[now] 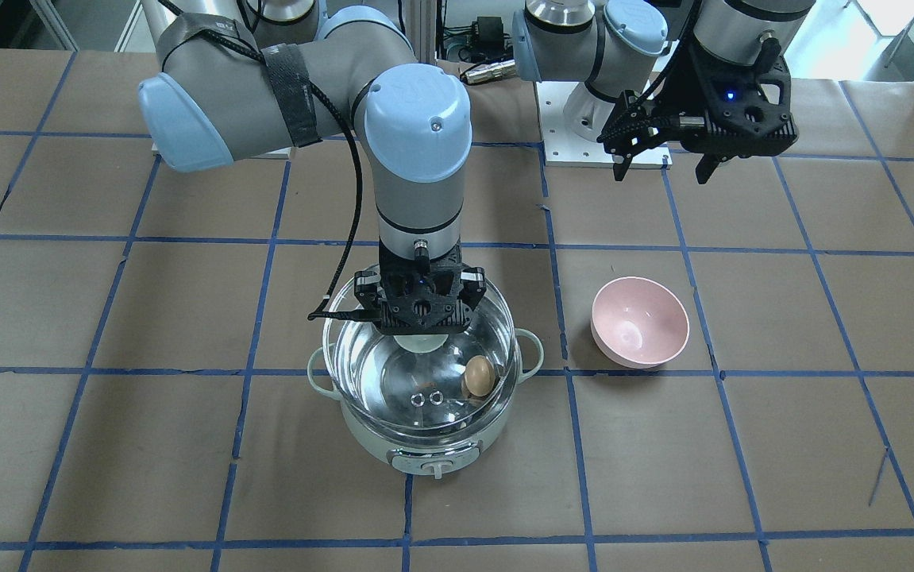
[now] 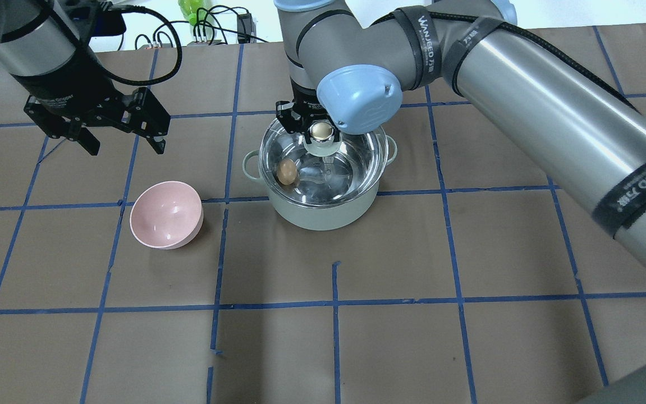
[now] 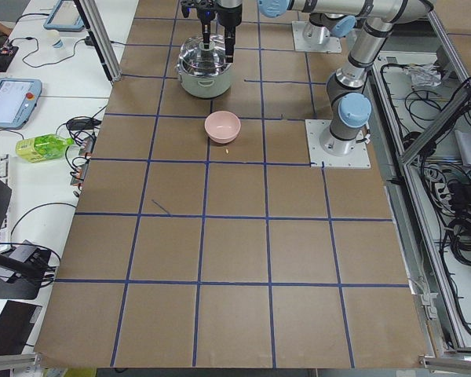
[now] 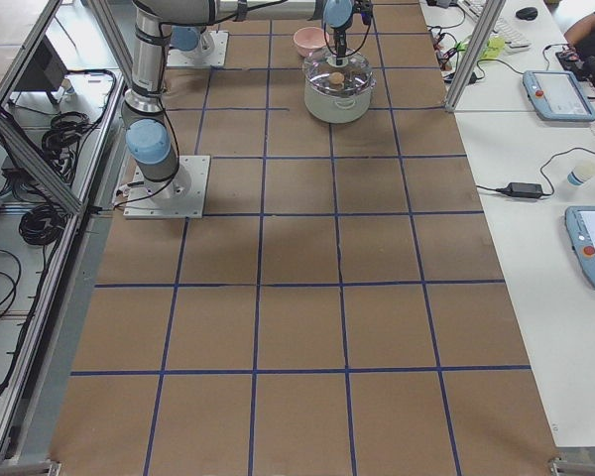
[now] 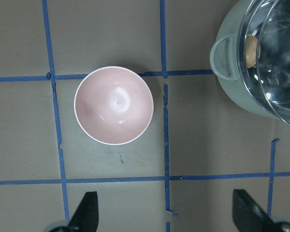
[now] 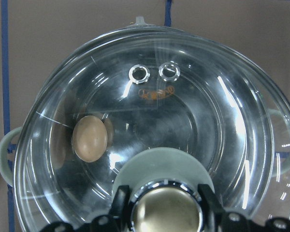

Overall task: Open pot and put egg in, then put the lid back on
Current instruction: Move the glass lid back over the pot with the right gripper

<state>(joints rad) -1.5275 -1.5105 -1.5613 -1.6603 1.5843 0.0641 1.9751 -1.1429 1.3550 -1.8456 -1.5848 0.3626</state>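
Note:
The mint-green pot stands mid-table with its control knob facing away from the robot. The tan egg lies inside it on the steel bottom, seen through the glass; it also shows in the overhead view and the right wrist view. My right gripper is shut on the knob of the clear glass lid, which sits over the pot, shifted slightly toward the robot. I cannot tell whether its rim rests on the pot. My left gripper is open and empty, high above the table.
A pink bowl sits empty on the table on the robot's left of the pot, below and in front of the left gripper. The brown table has blue tape grid lines. The arm bases stand at the robot's side.

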